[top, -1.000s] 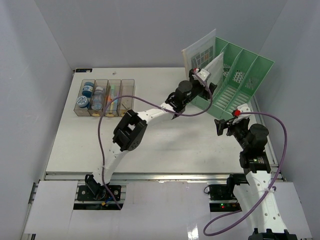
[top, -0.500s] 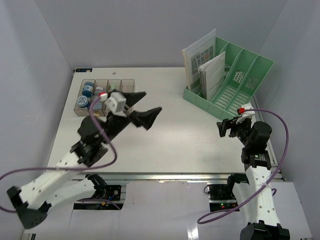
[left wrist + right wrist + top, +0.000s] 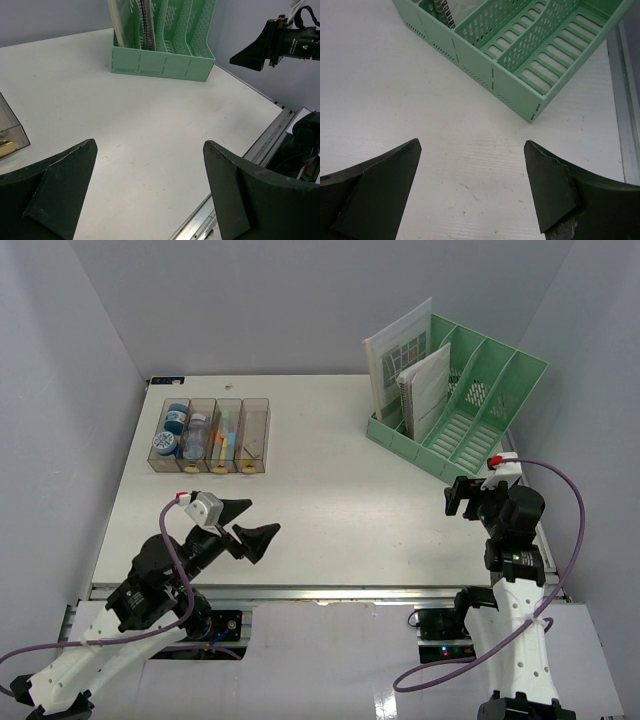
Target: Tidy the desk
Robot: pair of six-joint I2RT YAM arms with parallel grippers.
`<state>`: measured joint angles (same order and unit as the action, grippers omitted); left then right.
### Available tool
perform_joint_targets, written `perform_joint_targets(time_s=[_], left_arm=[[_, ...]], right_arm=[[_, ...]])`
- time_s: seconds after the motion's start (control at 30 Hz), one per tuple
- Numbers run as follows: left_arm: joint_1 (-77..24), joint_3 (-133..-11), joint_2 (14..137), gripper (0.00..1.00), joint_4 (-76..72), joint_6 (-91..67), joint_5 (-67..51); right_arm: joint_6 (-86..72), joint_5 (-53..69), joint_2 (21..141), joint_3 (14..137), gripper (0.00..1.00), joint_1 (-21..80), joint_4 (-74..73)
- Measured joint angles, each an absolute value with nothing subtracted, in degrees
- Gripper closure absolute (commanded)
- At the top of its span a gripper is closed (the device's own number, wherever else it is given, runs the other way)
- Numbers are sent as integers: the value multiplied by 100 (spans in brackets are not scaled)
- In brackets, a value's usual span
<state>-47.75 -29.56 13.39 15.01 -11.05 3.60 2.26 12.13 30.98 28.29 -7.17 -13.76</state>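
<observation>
Hovering with both tools spread wide and empty: your left tool (image 3: 255,523) hangs over the near-left part of the surface (image 3: 350,510), your right tool (image 3: 463,497) over its right side, just short of the green file rack (image 3: 460,410). Half a second ago the left tool was beside the clear compartment tray (image 3: 210,436); it's pulled back. Right barely shifted.

Left arm (image 3: 150,585) drawn back from green file rack (image 3: 470,425), far right, to near-left worktop (image 3: 350,510) edge. Right arm (image 3: 515,540) shifted slightly right.
</observation>
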Motion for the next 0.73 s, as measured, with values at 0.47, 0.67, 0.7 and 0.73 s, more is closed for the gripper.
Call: perform_joint_targets(time_s=[0.47,0.67,0.7,0.73], left_arm=[[-4775,-2956,1135,2,1772,-1217,503],[-4775,-2956,1111,2,1786,-1252,541],[-4775,-2956,1122,2,1788,-1253,541],[-4775,-2956,1133,2,1792,-1253,541]], right_arm=[[94,917,2986,2836,10,-899,-1382],[73,924,2877,2836,10,-899,-1382],[70,925,2865,2836,10,-899,-1382],[66,927,2856,2836,10,-900,-1382]])
